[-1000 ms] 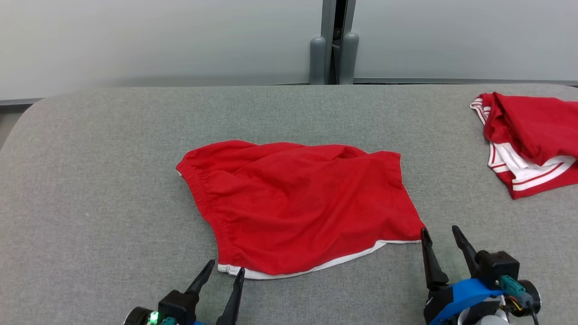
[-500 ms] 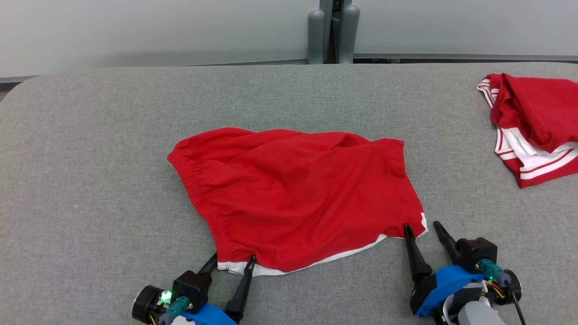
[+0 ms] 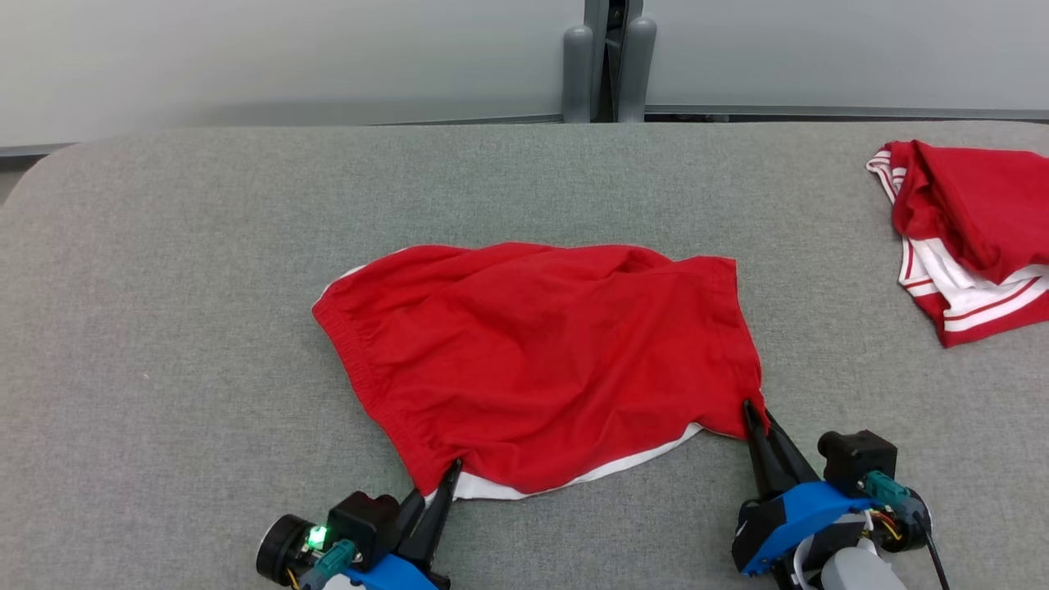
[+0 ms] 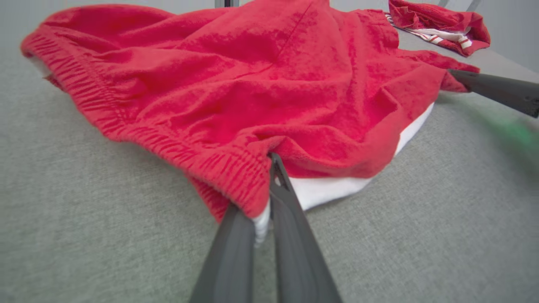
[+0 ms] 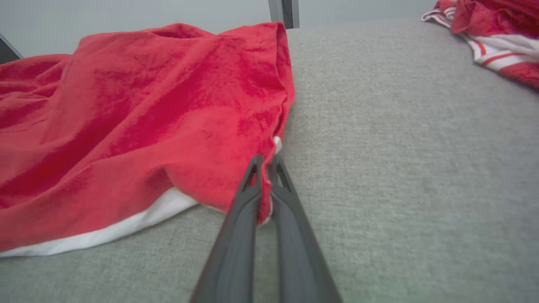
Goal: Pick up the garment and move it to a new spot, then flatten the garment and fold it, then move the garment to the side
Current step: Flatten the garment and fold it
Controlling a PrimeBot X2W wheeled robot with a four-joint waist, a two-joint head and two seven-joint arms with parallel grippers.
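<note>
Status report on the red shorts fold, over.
Left gripper shut on red shorts, waistband corner. Right gripper shut on hem corner. Cloth wrinkled, lying on grey table. Other red garment far right, apart.

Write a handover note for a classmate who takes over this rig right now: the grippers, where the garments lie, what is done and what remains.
Grippers: the left gripper has its jaws shut on the red shorts at the near waistband corner. The right gripper is shut on their near hem corner.
Things: the shorts lie rumpled mid-way across the grey padded table, white showing along the near edge. A second red-and-white garment lies apart at the far right.
Done: both near corners gripped.
Left: lift and move the shorts, flatten, fold, set aside.
</note>
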